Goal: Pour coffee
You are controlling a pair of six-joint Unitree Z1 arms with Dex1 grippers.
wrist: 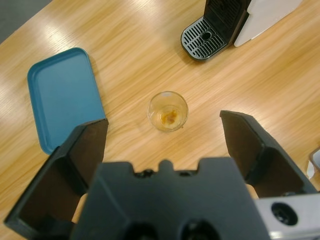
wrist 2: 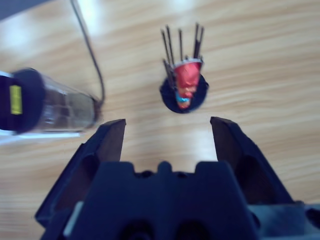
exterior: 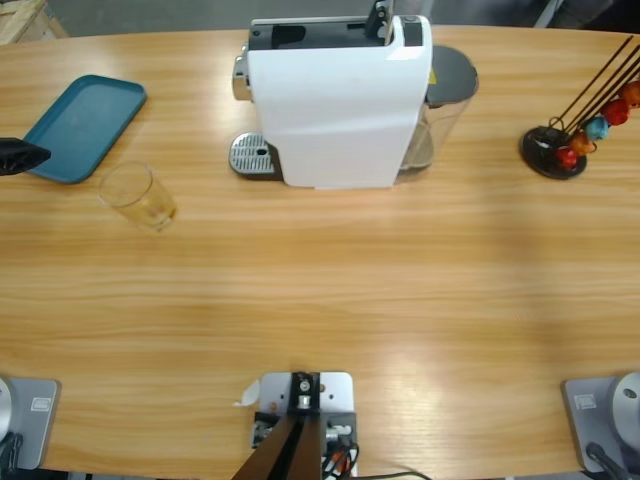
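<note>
While my left gripper (wrist: 165,145) hangs spread, the clear glass (exterior: 139,197) near the table's left edge holds a brown coffee film (wrist: 169,116); my right gripper (wrist 2: 167,137) is spread too.

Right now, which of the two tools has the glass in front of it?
The left tool: the glass, with a brownish trace at its bottom, stands between its open jaws' line. The right tool faces the capsule stand instead.

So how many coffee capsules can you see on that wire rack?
5 show in the high view, all on the capsule rack at the table's right end: red lowest, orange, blue, red, orange. More may be hidden past the edge.
</note>
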